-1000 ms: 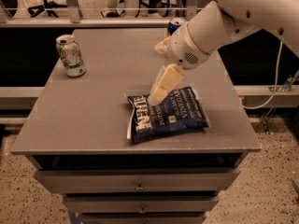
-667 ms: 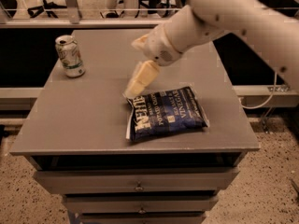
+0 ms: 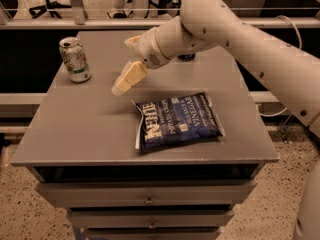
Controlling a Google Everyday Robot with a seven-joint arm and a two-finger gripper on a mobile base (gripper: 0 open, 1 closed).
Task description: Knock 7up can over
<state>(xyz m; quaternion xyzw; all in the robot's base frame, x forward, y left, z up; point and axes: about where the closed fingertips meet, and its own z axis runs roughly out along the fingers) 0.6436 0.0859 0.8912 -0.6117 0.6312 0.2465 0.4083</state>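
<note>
The 7up can (image 3: 75, 60), white and silver with green markings, stands upright near the far left corner of the grey table (image 3: 85, 129). My gripper (image 3: 120, 88) hangs over the middle of the table, to the right of the can and a little nearer to me, a clear gap away from it. Its cream fingers point down and to the left. The white arm reaches in from the right.
A dark blue chip bag (image 3: 177, 121) lies flat at the table's front right, just below the gripper. A dark can (image 3: 187, 57) is mostly hidden behind the arm at the back. Drawers sit under the tabletop. A rail runs behind the table.
The arm has swung left across the table. The gripper has moved from above the chip bag toward the can. The can has not moved.
</note>
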